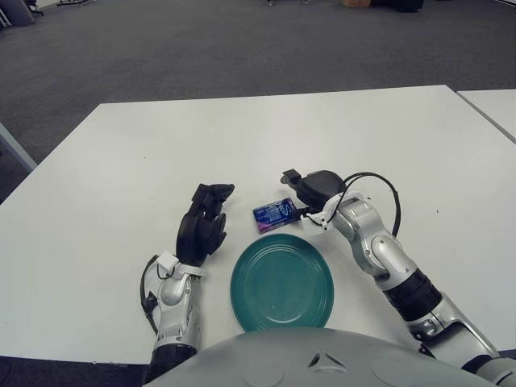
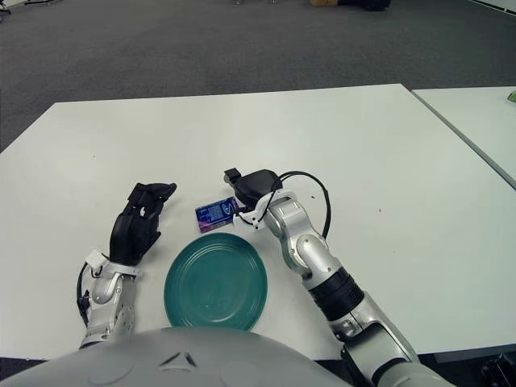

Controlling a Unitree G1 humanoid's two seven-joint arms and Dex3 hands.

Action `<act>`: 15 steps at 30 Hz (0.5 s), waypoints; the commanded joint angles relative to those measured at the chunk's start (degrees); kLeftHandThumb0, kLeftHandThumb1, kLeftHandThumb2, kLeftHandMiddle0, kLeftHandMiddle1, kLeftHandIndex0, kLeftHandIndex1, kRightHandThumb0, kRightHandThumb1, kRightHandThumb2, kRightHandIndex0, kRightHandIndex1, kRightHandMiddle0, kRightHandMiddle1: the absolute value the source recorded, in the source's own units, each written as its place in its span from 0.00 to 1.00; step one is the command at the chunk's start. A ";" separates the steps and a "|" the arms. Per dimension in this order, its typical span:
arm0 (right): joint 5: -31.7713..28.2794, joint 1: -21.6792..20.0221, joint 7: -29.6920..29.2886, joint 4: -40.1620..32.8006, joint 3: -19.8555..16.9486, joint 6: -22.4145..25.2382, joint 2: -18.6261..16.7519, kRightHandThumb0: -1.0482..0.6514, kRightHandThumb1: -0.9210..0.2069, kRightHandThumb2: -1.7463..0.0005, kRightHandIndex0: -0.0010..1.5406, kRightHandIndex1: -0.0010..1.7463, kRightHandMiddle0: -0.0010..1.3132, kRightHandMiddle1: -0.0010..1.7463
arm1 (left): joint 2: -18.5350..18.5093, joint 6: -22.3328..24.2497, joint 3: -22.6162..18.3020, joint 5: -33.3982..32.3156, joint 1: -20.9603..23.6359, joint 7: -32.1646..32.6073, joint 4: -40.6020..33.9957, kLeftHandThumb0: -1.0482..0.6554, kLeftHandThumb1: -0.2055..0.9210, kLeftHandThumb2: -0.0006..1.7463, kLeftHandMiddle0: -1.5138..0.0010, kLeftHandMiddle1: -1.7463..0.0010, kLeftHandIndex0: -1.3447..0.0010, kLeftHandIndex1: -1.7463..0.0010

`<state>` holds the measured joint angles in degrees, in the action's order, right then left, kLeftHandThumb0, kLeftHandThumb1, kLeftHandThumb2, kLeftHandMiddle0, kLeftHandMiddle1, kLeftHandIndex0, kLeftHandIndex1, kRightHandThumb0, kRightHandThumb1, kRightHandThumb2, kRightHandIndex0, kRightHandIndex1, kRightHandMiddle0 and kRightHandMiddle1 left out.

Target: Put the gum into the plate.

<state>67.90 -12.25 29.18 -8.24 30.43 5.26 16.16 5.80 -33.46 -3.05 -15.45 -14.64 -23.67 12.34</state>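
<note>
The gum [image 1: 272, 213] is a small blue pack lying flat on the white table [image 1: 161, 137], just beyond the far rim of the teal plate [image 1: 281, 282]. The plate has nothing in it. My right hand [image 1: 309, 192] sits at the gum's right end, one finger reaching out over the pack's far side, and the fingers are not closed around it. My left hand [image 1: 205, 219] shows to the left of the plate, fingers loosely extended and holding nothing. In the right eye view the gum [image 2: 214, 214] lies left of the right hand [image 2: 251, 188].
A black cable [image 1: 385, 187] loops off the right wrist above the table. A second table [image 1: 493, 106] stands at the far right across a narrow gap. Grey carpet floor lies beyond the table's far edge.
</note>
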 commanded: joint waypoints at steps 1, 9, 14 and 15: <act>-0.54 0.20 0.34 -0.94 0.37 0.29 0.33 0.14 0.00 0.62 0.34 0.05 0.00 0.41 | 1.12 0.87 0.45 -1.22 -2.74 0.58 1.86 0.01 1.00 0.16 0.93 0.54 0.79 0.30; 0.04 0.83 0.51 -1.08 1.41 0.68 0.65 0.15 0.00 0.61 0.32 0.04 0.00 0.41 | 1.35 0.32 0.48 -1.44 -2.95 0.19 1.58 0.00 1.00 0.16 0.94 0.54 0.83 0.31; 0.37 1.34 0.24 -1.05 1.95 0.94 0.80 0.15 0.00 0.61 0.31 0.03 0.00 0.41 | 1.66 -0.51 0.48 -1.49 -2.83 0.10 1.94 0.00 1.00 0.17 0.95 0.55 0.84 0.30; 0.31 1.51 0.07 -0.99 2.01 1.02 0.75 0.15 0.00 0.61 0.31 0.03 0.00 0.41 | 1.68 -0.53 0.40 -1.72 -2.61 -0.09 2.29 0.00 1.00 0.17 0.95 0.55 0.84 0.30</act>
<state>68.13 -11.22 29.47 -8.77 32.16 5.94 16.65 6.28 -33.26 -2.82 -15.57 -15.50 -23.68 11.50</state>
